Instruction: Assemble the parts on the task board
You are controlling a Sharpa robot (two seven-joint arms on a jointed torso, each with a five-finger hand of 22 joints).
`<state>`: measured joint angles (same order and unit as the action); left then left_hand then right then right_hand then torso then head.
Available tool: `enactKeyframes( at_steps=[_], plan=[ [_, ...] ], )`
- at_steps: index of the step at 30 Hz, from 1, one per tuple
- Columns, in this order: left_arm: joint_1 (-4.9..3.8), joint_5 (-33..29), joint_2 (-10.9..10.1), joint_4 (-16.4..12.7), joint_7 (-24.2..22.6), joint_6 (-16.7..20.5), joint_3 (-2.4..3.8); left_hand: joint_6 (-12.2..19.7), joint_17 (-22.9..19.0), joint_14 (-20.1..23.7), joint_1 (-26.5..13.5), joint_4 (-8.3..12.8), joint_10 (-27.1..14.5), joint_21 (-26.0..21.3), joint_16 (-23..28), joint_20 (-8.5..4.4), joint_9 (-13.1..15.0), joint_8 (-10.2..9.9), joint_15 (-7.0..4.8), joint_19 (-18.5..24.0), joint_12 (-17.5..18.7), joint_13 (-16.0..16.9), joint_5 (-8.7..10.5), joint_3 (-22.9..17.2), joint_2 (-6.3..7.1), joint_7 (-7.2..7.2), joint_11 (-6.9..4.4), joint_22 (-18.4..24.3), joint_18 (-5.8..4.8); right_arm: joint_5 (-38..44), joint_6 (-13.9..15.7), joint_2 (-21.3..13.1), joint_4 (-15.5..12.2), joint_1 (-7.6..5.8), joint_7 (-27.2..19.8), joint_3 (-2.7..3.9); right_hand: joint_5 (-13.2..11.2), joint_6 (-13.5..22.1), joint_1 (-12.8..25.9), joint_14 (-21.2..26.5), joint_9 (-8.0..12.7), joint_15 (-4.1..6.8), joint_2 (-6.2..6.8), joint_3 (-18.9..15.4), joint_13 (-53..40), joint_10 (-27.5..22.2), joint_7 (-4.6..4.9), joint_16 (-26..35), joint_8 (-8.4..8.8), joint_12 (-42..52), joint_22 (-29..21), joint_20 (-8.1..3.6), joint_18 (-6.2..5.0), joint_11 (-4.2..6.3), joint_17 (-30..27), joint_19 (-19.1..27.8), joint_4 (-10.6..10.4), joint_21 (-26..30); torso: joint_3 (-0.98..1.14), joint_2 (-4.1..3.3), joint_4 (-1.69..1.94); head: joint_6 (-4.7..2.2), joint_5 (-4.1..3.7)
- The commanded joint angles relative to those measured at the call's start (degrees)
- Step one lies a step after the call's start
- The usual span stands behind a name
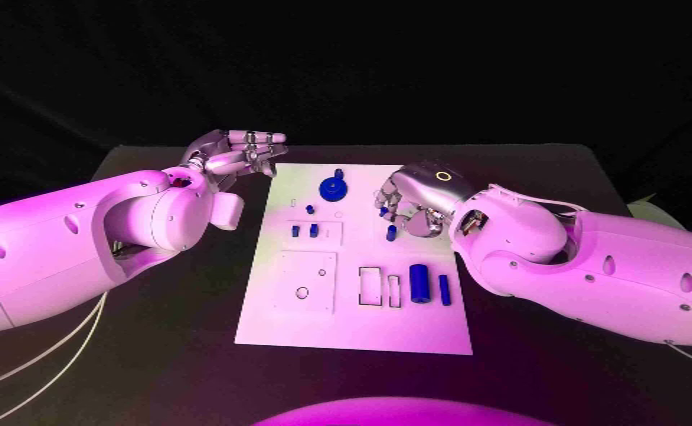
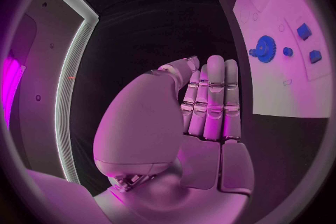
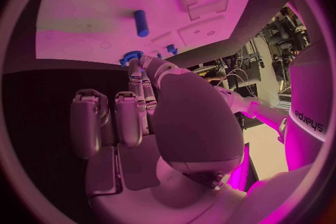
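The white task board (image 1: 361,321) lies mid-table. On it are a blue gear (image 1: 333,187) near the far edge, small blue blocks (image 1: 303,231), a short peg (image 1: 391,232), a thick blue cylinder (image 1: 418,282) and a thin peg (image 1: 446,289). My right hand (image 1: 411,201) hovers over the board's right side, fingers curled down. In the right wrist view its thumb and a fingertip (image 3: 134,67) meet at a bit of blue (image 3: 129,56); whether they hold it is unclear. My left hand (image 1: 238,154) hangs beyond the board's far left corner, fingers (image 2: 213,95) straight and together, holding nothing.
Empty rectangular recesses (image 1: 372,286) and a round hole (image 1: 302,293) mark the board's near half. Black table (image 1: 173,346) surrounds the board on all sides. Both white forearms flank the board, the right one (image 1: 577,256) close to its right edge.
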<state>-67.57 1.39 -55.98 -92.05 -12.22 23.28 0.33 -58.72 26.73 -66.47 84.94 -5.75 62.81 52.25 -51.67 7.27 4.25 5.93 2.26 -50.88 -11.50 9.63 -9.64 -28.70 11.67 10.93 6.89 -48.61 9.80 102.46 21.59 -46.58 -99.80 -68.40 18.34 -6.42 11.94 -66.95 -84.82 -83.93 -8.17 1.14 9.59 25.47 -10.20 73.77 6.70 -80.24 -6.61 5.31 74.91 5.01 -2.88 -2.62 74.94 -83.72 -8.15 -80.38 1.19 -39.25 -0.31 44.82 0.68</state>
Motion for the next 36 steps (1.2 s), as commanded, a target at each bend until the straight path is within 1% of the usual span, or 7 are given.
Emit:
enactKeyframes(
  at_steps=[1, 5, 8, 12, 15, 25, 36],
  plan=[
    [-0.05, -0.2, 0.3, 0.0, -0.1, -1.0, 0.03, 0.3, 0.0, 0.4, 0.1, 0.2, -0.4, -0.2, 0.4, 0.18, -0.1, -0.1, -0.12, 0.1, -0.3, 0.1, -0.16, 0.0, -0.62, 0.08, -0.04, -0.1, 0.68, 0.9, 1.2, 1.2, -1.5, 0.16, -0.5, 0.03, -0.1, -0.5, 0.7, -3.3, -0.1, 0.31, -0.06, 0.2, 0.0, 0.4, 0.03, -0.2, -0.2, -0.2, 11.2, -0.25, 0.71, -0.13, 1.5, -1.6, 0.3, -0.1, -0.08, -0.03, 0.23, -0.02, 1.13],
    [-0.05, -0.2, 0.7, 0.0, -0.1, -1.1, 0.02, 0.3, 0.0, 0.4, 0.1, 0.2, -0.4, -0.2, 0.4, 0.18, -0.1, -0.1, -0.12, 0.1, -0.3, 0.1, -0.16, 0.0, -0.62, 0.08, -0.04, -0.1, 0.68, 0.4, 1.1, 3.1, -2.3, 0.46, -1.0, 0.02, -0.1, -0.5, 0.7, -3.3, -0.1, 0.32, -0.06, 0.2, 0.0, 0.4, 0.03, -0.2, -0.19, -0.3, 11.2, -0.26, 0.71, -0.13, 1.5, -1.6, 0.3, -0.1, -0.14, -0.05, 0.25, 0.29, 2.65],
    [-0.04, -0.2, 0.9, 0.0, 0.0, -1.1, 0.02, 0.3, 0.0, 0.4, 0.1, 0.2, -0.4, -0.2, 0.4, 0.18, -0.1, -0.1, -0.12, 0.1, -0.3, 0.1, -0.16, 0.0, -0.62, 0.08, -0.04, -0.1, 0.68, 0.1, 0.9, 4.5, -2.3, 0.93, -1.4, -0.02, 0.1, -0.5, 0.8, -3.3, -0.1, 0.33, -0.06, 0.3, 0.1, 0.4, 0.02, -0.1, -0.17, -0.3, 11.2, -0.27, 0.7, -0.12, 1.4, -1.6, 0.4, 0.0, -0.17, -0.05, 0.23, 0.76, 3.94],
    [-0.05, -0.2, 1.1, -0.2, 0.0, -1.2, 0.01, 0.4, -0.1, 0.5, 0.0, 0.2, -0.6, -0.2, 0.4, 0.21, -0.1, -0.1, -0.09, 0.1, -0.4, 0.1, -0.15, 0.0, -0.61, 0.12, -0.01, -0.1, 0.68, -0.2, 0.8, 6.6, -1.4, 2.22, -1.9, -0.12, 0.1, -0.5, 0.8, -3.3, -0.1, 0.34, -0.06, 0.3, 0.1, 0.4, 0.02, -0.1, -0.17, -0.3, 11.2, -0.28, 0.69, -0.12, 1.5, -1.6, 0.4, 0.0, -0.21, -0.09, 0.18, 1.03, 5.09],
    [-0.05, -0.2, 1.3, -0.3, 0.0, -1.2, 0.01, 0.4, -0.1, 0.5, 0.0, 0.2, -0.6, -0.2, 0.4, 0.21, -0.1, -0.1, -0.09, 0.1, -0.4, 0.1, -0.15, 0.0, -0.61, 0.12, -0.01, -0.1, 0.68, -0.5, 0.8, 8.0, -0.4, 3.32, -2.3, -0.29, 0.2, -0.5, 0.8, -3.3, -0.1, 0.34, -0.06, 0.3, 0.1, 0.4, 0.02, -0.1, -0.16, -0.3, 11.2, -0.28, 0.69, -0.12, 1.4, -1.6, 0.4, 0.0, -0.18, -0.06, 0.18, 1.38, 6.03],
    [-0.06, -0.2, 1.7, -0.8, 0.1, -1.3, 0.0, 0.4, -0.1, 0.5, 0.0, 0.2, -0.6, -0.3, 0.5, 0.24, -0.1, 0.0, -0.06, 0.2, -0.5, 0.1, -0.14, 0.1, -0.61, 0.13, 0.01, -0.1, 0.68, -0.9, 0.2, 12.0, 3.8, 6.5, -3.0, -0.7, 0.3, -0.5, 1.0, -3.3, -0.1, 0.34, -0.06, 0.3, 0.1, 0.4, 0.04, 0.0, -0.11, -0.4, 11.1, -0.3, 0.65, -0.14, 1.3, -1.5, 0.5, 0.2, -0.13, -0.1, 0.18, 2.15, 7.89],
    [-0.06, -0.2, 1.8, -0.8, 0.2, -1.3, 0.0, 0.4, -0.2, 0.5, -0.1, 0.2, -0.7, -0.3, 0.5, 0.25, -0.1, 0.0, -0.05, 0.2, -0.6, 0.1, -0.13, 0.1, -0.62, 0.13, 0.01, -0.1, 0.67, -1.2, -0.5, 13.3, 5.4, 7.49, -3.7, -0.83, 0.4, -0.4, 1.1, -3.3, -0.1, 0.34, -0.04, 0.4, 0.1, 0.4, 0.06, 0.0, -0.06, -0.5, 11.1, -0.31, 0.65, -0.15, 1.3, -1.5, 0.5, 0.2, -0.1, -0.08, 0.13, 2.76, 9.16]
  ],
)
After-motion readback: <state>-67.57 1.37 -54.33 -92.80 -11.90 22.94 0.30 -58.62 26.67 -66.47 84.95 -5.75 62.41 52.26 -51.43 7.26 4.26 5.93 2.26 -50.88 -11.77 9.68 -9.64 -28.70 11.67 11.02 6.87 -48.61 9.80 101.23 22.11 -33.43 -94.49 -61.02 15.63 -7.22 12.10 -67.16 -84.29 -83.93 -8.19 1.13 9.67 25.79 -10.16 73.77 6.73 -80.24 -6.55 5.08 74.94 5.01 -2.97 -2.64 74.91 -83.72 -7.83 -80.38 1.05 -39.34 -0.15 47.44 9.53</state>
